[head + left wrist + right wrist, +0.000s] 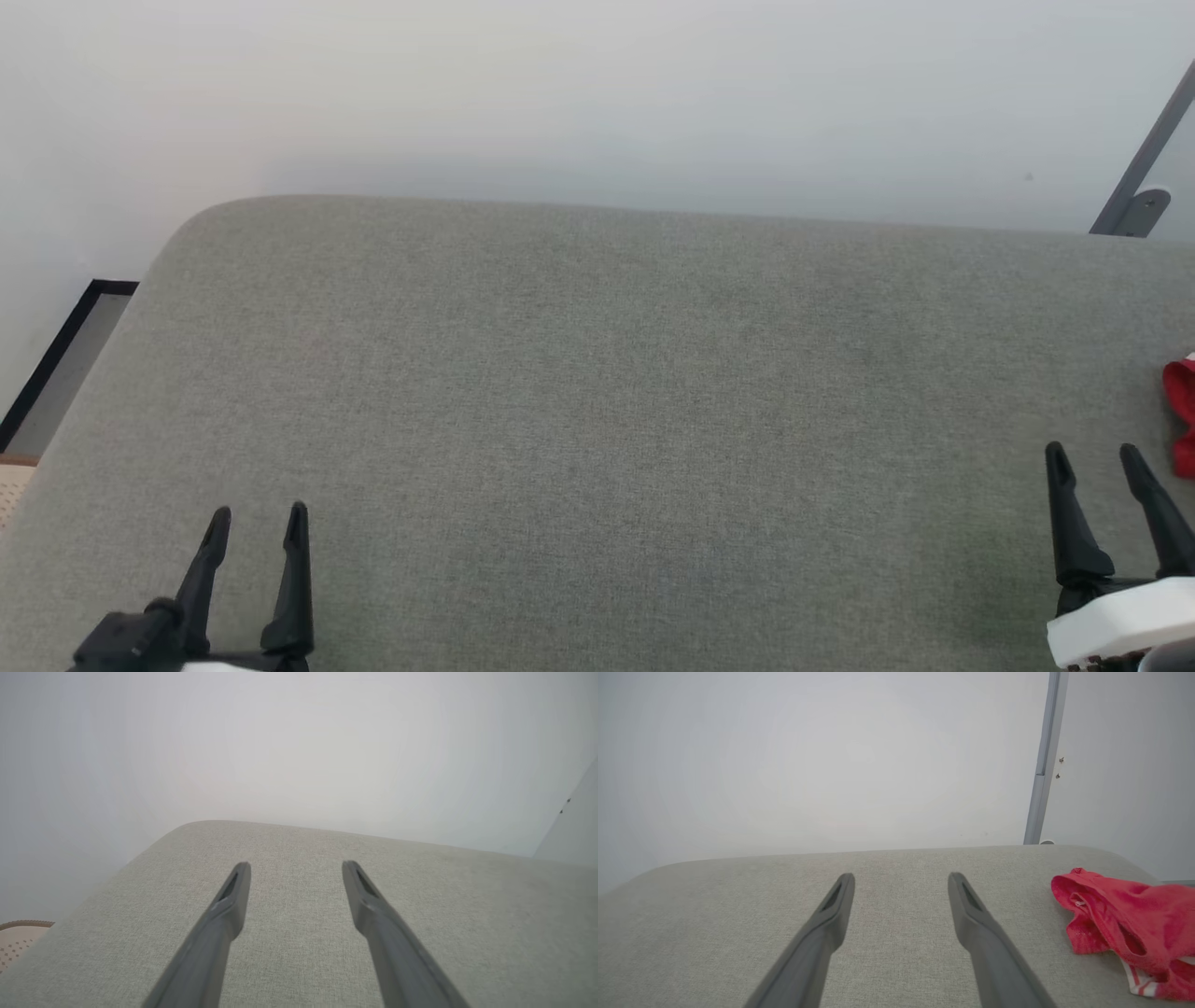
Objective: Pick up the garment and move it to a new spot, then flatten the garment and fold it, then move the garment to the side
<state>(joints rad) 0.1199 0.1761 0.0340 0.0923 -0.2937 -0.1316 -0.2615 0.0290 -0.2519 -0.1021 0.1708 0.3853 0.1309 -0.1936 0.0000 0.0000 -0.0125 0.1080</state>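
The counter [597,392] is wide and flat. It is covered in soft grey cloth and has round corners at the back. The garment [1183,420] lies on it, far over on the right side. It is red and all bunched up in a heap. A bit of red-and-white striped trim shows at its near edge.
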